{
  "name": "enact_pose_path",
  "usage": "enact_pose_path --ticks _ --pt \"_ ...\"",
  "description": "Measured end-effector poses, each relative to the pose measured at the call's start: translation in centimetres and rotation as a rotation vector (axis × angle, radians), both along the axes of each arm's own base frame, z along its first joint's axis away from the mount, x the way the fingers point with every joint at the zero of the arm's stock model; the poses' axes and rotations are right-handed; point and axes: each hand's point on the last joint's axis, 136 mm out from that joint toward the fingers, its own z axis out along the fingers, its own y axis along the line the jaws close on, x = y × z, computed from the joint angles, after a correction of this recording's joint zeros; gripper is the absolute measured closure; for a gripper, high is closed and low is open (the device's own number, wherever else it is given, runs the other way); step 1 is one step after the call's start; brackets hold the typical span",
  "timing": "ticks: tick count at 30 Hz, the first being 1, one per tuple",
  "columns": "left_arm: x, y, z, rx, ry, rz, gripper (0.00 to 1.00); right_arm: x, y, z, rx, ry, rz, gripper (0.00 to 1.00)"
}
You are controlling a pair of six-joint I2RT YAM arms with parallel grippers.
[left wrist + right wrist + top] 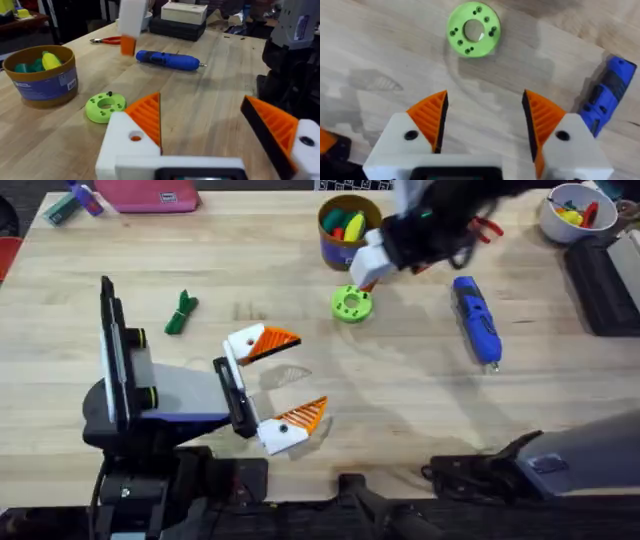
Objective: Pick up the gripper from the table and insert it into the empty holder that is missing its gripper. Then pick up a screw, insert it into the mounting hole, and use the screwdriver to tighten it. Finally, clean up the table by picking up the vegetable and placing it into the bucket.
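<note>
The work surface is a pale wooden table (420,395) with visible grain. At its far left edge lie a pink pouch (150,194) and some small coloured items too indistinct to identify.

The left gripper (283,378) rests low at the left of the table, its white fingers with orange ribbed tips spread wide apart, holding nothing. Both tips are present in the left wrist view. Just beyond it on the left lies the vegetable (181,312), dark green, flat on the wood and apart from everything else.

Toward the middle, the green disc (351,304) with holes lies flat on the table. Behind it stands the bucket (342,232), yellow-rimmed with a dark blue wall, containing yellow and green toy pieces. A pale label on its wall shows in the left wrist view; the print cannot be read.

The right gripper (368,265) hangs above the table just beside the bucket and over the disc. In the right wrist view its two orange-tipped fingers (431,115) stand well apart, nothing between them.

The screwdriver (476,319) lies on the table right of the disc, untouched. Red-handled pliers (106,40) lie beyond it. A white bowl (575,215) of coloured pieces sits at the far right corner, beside dark cases (605,285).
</note>
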Motion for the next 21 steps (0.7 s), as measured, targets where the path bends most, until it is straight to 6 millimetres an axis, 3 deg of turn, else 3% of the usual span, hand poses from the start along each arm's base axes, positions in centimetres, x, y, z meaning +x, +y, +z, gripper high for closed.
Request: enact_pose_path --ticks 8,14,21 --pt "0.0 0.0 0.0 0.000 0.000 0.000 0.014 3.7 1.8 -6.3 -0.059 0.076 0.000 0.316" --pt "0.0 0.0 0.0 0.000 0.000 0.000 0.014 4.7 2.1 -8.7 -0.079 0.099 -0.002 0.481" --pt "0.0 0.0 0.0 0.000 0.000 0.000 0.015 5.9 1.7 -10.7 -0.084 0.112 -0.027 0.547"
